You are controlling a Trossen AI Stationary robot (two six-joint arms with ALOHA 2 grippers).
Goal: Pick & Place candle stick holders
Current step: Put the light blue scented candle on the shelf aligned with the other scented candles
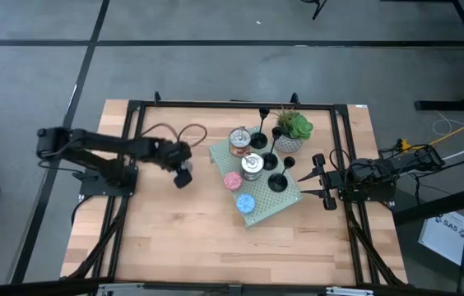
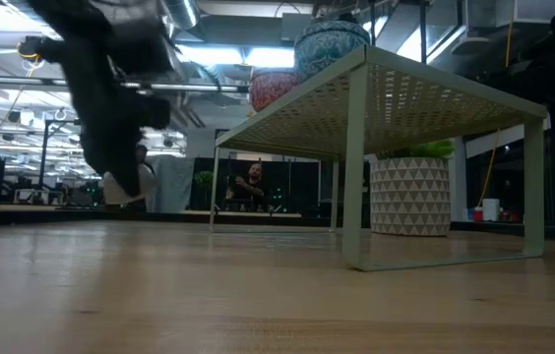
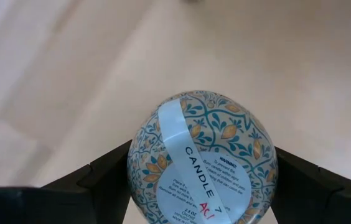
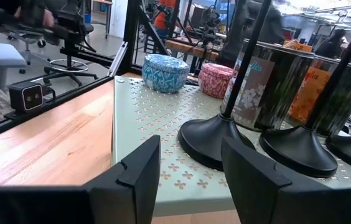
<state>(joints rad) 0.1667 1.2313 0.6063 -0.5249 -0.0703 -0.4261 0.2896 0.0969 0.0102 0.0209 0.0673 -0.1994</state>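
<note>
Nearest candle stick holder stands just beyond right gripper jaws.

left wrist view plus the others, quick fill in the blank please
The tin in the left gripper is labelled ____.
The right gripper stands ____, holding nothing.
The shelf holds ____ black candle stick holders.
Missing: candle; open; three.

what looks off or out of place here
The left gripper holds a patterned candle tin above the bare table, though the task concerns the candle stick holders, which stand untouched on the green shelf.
</note>
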